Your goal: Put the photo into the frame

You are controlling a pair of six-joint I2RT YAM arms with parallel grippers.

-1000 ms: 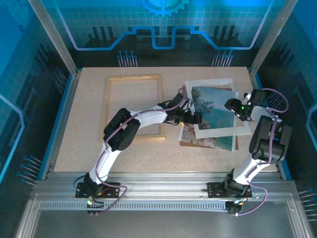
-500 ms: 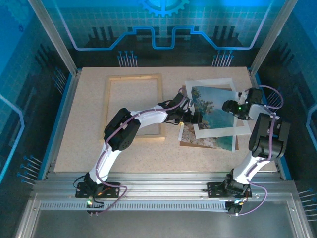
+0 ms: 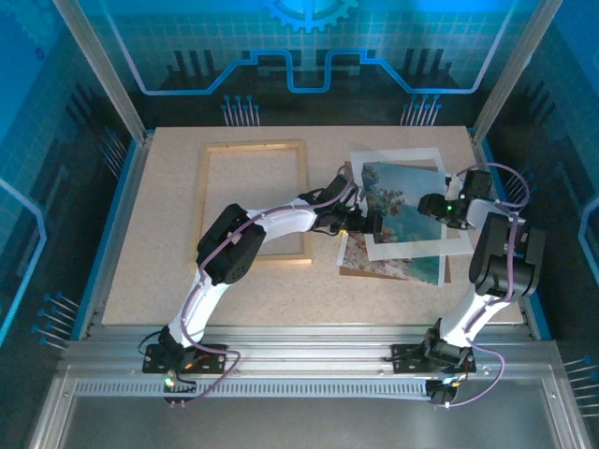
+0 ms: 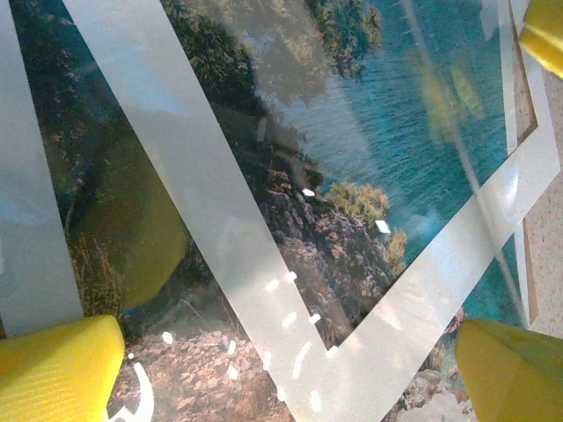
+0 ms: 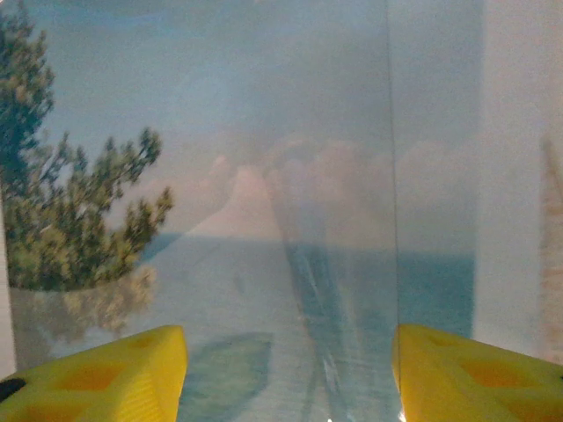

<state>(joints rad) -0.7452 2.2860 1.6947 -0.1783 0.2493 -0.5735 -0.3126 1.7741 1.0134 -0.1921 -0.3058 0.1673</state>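
The frame [image 3: 203,201] is lying flat on the bench [image 3: 159,271], a little left of centre. Just right of it, the left end effector [image 3: 372,223] is hovering released, its fingers [image 4: 57,369] spread wide over the photo [image 3: 409,201]. The photo is lying right of centre under a tilted white mat [image 3: 421,249]. The right end effector [image 3: 432,203] is hanging over the photo's right part, jaws apart, grasping nothing.

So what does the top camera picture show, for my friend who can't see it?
The left end effector and right end effector reach over a seaside photo under a crooked white mat, right of an empty wooden frame.
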